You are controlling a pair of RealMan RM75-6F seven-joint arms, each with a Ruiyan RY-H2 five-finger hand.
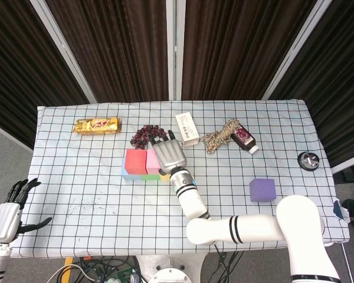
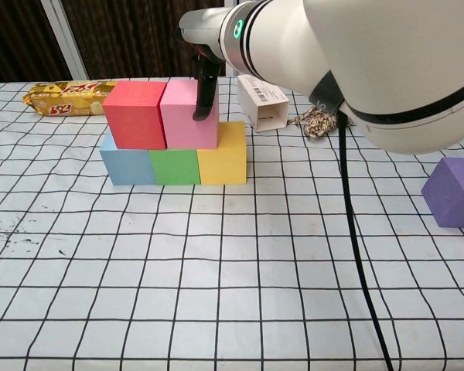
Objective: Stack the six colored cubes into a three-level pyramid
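A blue cube [image 2: 125, 166], a green cube [image 2: 175, 166] and a yellow cube [image 2: 223, 158] form a row on the table. On top of them stand a red cube [image 2: 135, 116] and a pink cube [image 2: 182, 116] side by side. My right hand [image 1: 170, 154] lies over the pink cube [image 1: 153, 161] and holds it, one dark finger [image 2: 203, 97] pressed on its front face. A purple cube [image 1: 262, 190] sits alone at the right [image 2: 455, 192]. Off the table's front left corner, my left hand [image 1: 9, 215] hangs with its fingers apart, holding nothing.
A gold candy bar [image 1: 97, 125] lies at the back left. Dark beads [image 1: 146, 135], a white box [image 1: 187, 128], a rope coil [image 1: 221, 135] and a small bottle [image 1: 245, 138] lie behind the stack. A round black object [image 1: 307, 160] sits near the right edge.
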